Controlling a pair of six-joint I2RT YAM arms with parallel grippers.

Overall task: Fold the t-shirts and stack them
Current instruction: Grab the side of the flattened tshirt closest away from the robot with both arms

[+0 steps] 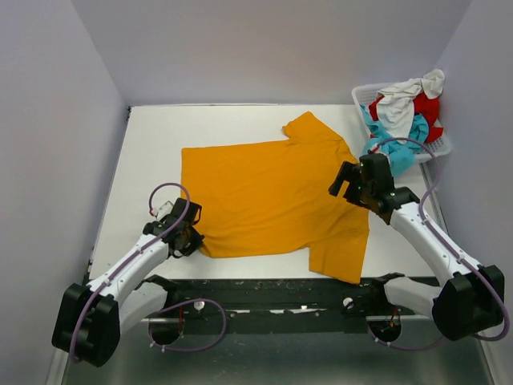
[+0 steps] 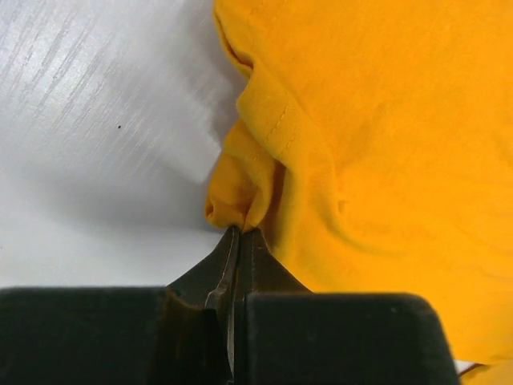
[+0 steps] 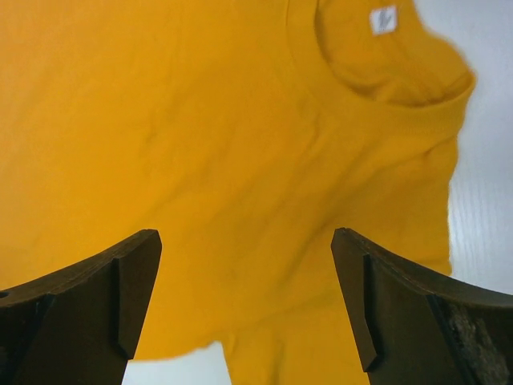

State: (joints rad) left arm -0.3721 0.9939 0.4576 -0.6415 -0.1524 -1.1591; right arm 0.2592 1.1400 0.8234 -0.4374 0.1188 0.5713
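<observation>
L end effector (image 2: 238, 233) was pressed together, pinching the near-left hem corner of the mustard-orange t-shirt (image 1: 272, 196), w/ cloth bunched at the tips. R end effector (image 3: 244, 237) was spread wide above the shirt's right side, near the collar (image 3: 377, 104) & its white tag (image 3: 385, 18). The shirt lay mostly flat mid-tabletop (image 1: 152, 144). A white t-shirt (image 1: 401, 100), red t-shirt (image 1: 429, 108) & turquoise t-shirt (image 1: 401, 148) sat heaped in the white lattice basket (image 1: 365, 95) at the far-right corner.

Left arm (image 1: 136, 261) jaws pinched together; right arm (image 1: 425, 233) jaws wide.
</observation>
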